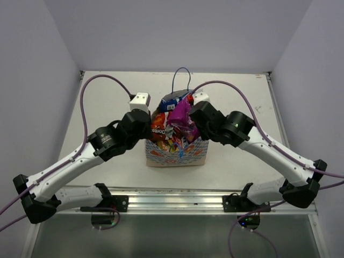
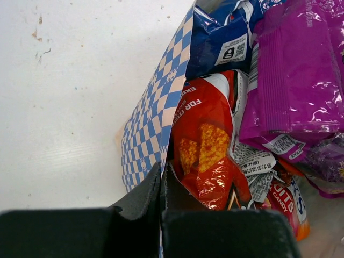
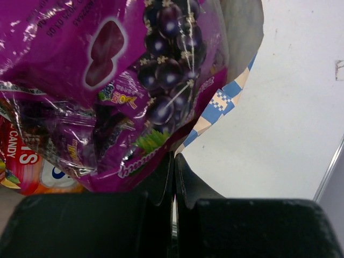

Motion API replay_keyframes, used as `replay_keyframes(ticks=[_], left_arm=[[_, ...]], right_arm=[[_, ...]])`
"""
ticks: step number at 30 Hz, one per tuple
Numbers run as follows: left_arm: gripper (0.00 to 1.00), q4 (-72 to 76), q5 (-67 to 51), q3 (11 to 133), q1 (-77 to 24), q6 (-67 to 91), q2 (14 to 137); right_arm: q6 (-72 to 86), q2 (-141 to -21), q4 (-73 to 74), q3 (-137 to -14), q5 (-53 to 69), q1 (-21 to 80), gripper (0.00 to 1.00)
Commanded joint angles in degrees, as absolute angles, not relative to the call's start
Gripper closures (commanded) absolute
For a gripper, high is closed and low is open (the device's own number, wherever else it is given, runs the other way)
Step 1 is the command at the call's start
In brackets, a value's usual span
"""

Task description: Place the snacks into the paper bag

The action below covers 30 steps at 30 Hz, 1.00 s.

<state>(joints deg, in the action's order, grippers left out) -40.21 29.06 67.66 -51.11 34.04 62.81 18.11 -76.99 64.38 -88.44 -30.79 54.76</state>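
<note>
The paper bag (image 1: 177, 156) stands at the table's middle, stuffed with snacks. Showing are a red chips packet (image 1: 158, 128), a purple packet (image 1: 181, 115) and a blue-white packet (image 1: 177, 99). My left gripper (image 1: 146, 126) is shut on the bag's left checkered wall (image 2: 156, 107), beside the red chips packet (image 2: 207, 145). My right gripper (image 1: 196, 122) is shut at the bag's right rim (image 3: 226, 99), under the purple grape packet (image 3: 107, 64). A thin edge runs between its closed fingers (image 3: 185, 177). A yellow-red candy packet (image 2: 287, 201) lies lower in the bag.
A blue cord handle (image 1: 181, 70) loops up behind the bag. The white table (image 1: 107, 166) is walled at left, right and back. A metal rail (image 1: 172, 201) runs along the near edge between the arm bases.
</note>
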Motion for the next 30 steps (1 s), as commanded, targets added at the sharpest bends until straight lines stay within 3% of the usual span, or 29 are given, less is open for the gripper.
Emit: replay_keyframes(ticks=[1,7,9,10,11,12,13,14,20,21,23,30], left_arm=[[1.00,-37.69,33.66,71.72,-52.73,39.10,62.75],[0.99,-45.69,34.63,73.56,-53.00,43.86,63.81],[0.85,-46.32,35.59,74.44,-53.96,44.30,63.28],[0.80,-46.23,36.03,75.66,-54.40,44.21,63.11],[0.77,-45.97,36.38,76.28,-55.36,43.86,63.19],[0.67,-44.84,36.13,77.59,-55.72,42.20,63.28],[0.60,-44.65,35.95,78.74,-55.98,41.49,63.72],[0.53,-44.74,36.56,79.97,-56.60,40.44,64.94],[0.52,-44.65,47.94,91.57,-58.01,34.30,68.90],[0.46,-44.21,50.77,94.28,-58.01,33.15,69.43],[0.43,-40.55,54.13,95.88,-56.70,25.72,71.09],[0.43,-33.14,45.88,97.21,-42.89,18.46,72.68]], right_arm=[[21.44,-73.13,59.68,-85.19,-31.29,55.11,1.00],[22.59,-72.16,61.26,-82.44,-29.36,55.19,1.00],[22.33,-71.11,62.13,-83.40,-29.53,55.11,0.99],[22.24,-70.76,62.40,-83.93,-29.88,55.11,0.79],[21.98,-70.14,62.75,-84.63,-30.14,55.11,0.69],[21.45,-70.14,63.71,-86.20,-30.67,55.19,0.32],[21.18,-69.96,64.42,-87.35,-30.85,55.11,0.17],[21.27,-70.22,66.25,-88.58,-31.20,55.11,0.10],[22.23,-69.43,67.76,-96.14,-38.83,55.11,0.01],[22.50,-70.56,68.89,-98.94,-40.76,55.02,0.01],[22.67,-72.94,71.44,-102.46,-47.16,55.11,0.01],[24.43,-78.49,74.18,-103.10,-55.02,54.32,0.01]])
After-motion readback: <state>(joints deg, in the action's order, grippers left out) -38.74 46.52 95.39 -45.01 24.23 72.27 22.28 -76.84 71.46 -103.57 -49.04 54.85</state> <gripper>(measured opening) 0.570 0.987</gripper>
